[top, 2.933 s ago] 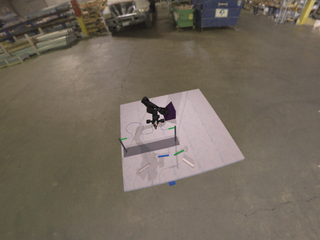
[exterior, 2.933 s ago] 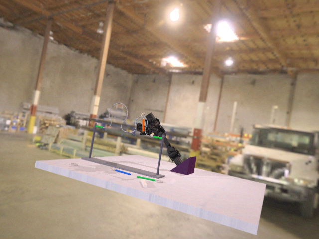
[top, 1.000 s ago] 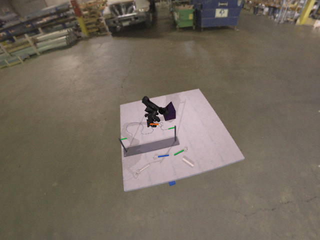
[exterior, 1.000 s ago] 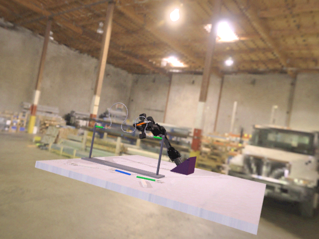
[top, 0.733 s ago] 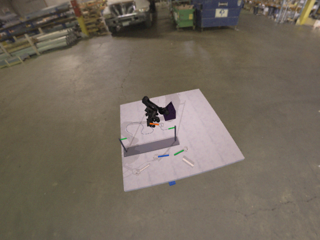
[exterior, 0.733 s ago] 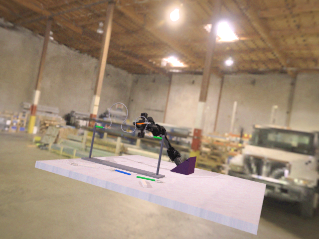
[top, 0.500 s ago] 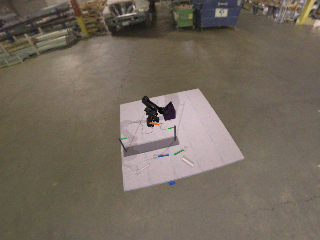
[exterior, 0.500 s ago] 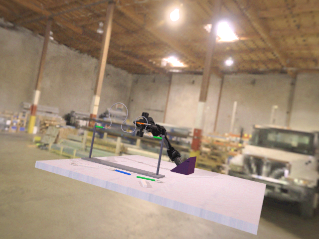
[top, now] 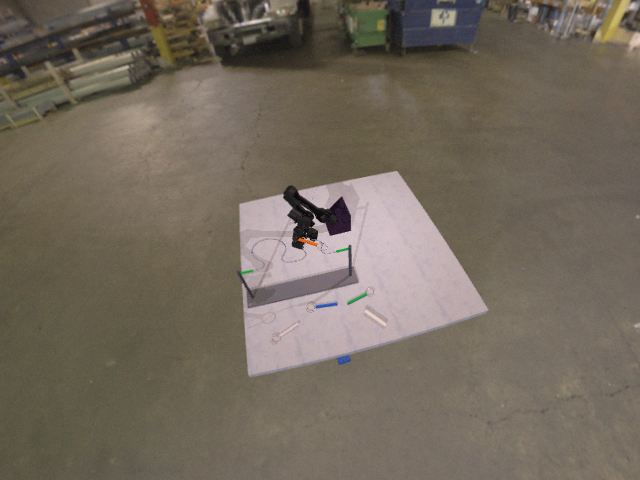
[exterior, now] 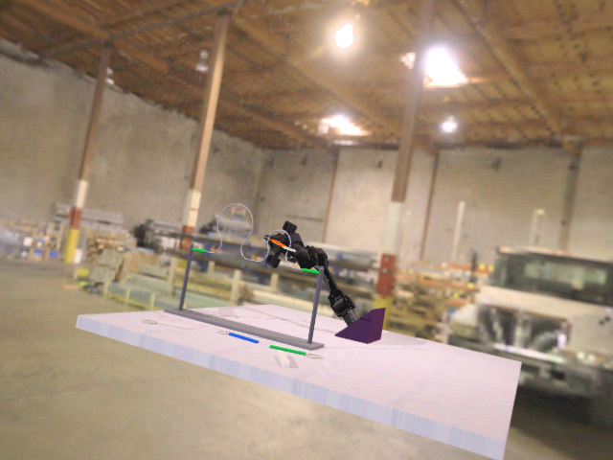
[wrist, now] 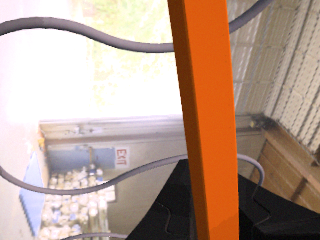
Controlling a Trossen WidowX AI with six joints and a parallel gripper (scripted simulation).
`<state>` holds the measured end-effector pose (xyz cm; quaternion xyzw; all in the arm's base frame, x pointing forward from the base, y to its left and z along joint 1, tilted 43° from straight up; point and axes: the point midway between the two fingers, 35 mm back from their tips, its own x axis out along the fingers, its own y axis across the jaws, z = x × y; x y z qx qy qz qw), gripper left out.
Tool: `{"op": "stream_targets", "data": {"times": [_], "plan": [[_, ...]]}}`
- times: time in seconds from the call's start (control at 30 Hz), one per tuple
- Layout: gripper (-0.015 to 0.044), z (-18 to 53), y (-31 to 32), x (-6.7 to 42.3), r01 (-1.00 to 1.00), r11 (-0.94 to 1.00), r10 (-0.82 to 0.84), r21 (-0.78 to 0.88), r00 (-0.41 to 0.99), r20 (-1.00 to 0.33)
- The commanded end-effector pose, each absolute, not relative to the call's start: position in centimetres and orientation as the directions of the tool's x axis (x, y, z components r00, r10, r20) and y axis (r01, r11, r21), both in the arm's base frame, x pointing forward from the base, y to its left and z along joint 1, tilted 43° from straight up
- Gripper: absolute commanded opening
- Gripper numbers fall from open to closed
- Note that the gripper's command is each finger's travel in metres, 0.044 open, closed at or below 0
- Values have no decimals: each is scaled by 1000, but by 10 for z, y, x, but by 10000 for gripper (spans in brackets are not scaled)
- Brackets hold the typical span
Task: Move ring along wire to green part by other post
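Pickup complete: my gripper (top: 299, 240) (exterior: 271, 241) (wrist: 194, 167) grips the orange handle (top: 308, 241) (exterior: 278, 243) (wrist: 207, 100). The ring (top: 315, 244) (exterior: 292, 249) is at the wire's grey stretch, nearer the right-hand post (top: 350, 260) (exterior: 315, 307) in the top view; threading is unclear. Remaining, presumably: finish the traverse, release, retreat.

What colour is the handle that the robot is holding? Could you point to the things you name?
The handle (top: 308, 241) (exterior: 279, 243) (wrist: 210, 100) is orange, and it shows best in the wrist view.

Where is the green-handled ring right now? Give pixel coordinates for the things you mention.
In the top view, the green-handled ring (top: 356, 298) (exterior: 287, 350) lies on the table's near side, right of the blue-handled ring (top: 326, 305) (exterior: 243, 337) and just above the white block (top: 375, 316) (exterior: 283, 359).
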<state>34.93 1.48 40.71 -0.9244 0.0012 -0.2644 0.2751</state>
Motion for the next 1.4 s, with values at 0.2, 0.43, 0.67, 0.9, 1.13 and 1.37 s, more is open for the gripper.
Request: {"op": "stream_targets", "data": {"times": [0.2,0.43,0.67,0.9,1.13,1.37], "plan": [[-150,403,6,349,145,-855,-142,-499,859,492],[-150,394,-8,350,146,-808,-182,-571,859,478],[-150,381,-23,350,148,-733,-235,-664,861,451],[-150,361,-39,351,149,-617,-300,-773,863,406],[-150,338,-53,352,149,-476,-361,-867,866,347],[-150,318,-63,358,153,-341,-362,-928,889,280]]}}
